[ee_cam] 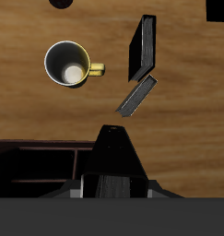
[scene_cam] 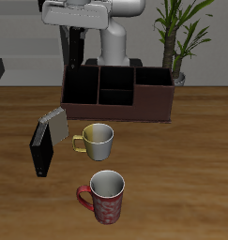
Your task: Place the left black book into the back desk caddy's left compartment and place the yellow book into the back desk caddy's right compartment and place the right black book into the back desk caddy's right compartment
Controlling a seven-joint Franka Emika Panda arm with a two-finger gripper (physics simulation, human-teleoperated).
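— What's the gripper (scene_cam: 80,26) doing?

— It hangs above the caddy (scene_cam: 155,101), over the end of it far from the plant (scene_cam: 181,37). Its fingers look clamped on a dark, flat thing, which I take for a black book. Call it the held book (scene_cam: 76,45). In the wrist view the held book (ee_cam: 113,152) shows as a dark wedge tapering away from the gripper (ee_cam: 113,189), with the caddy (ee_cam: 40,159) right under it.

— Is it inside a compartment?

— I can't tell. Its lower end is hard to make out against the caddy's dark compartment in the exterior view.

— And the other books?

— Both are on the table (scene_cam: 186,178), in front of the caddy and off that same end. The black book (scene_cam: 40,148) stands on edge, farther from the caddy. The leaning book (scene_cam: 54,122) is tilted just beside it, nearer the caddy. It looks greyish, so I can't be sure of its colour. The wrist view shows the black book (ee_cam: 143,48) and the leaning book (ee_cam: 138,95) almost touching at one end.

— Anything else?

— A yellow mug (scene_cam: 97,141) in front of the caddy's middle, and a red mug (scene_cam: 106,195) farther forward.
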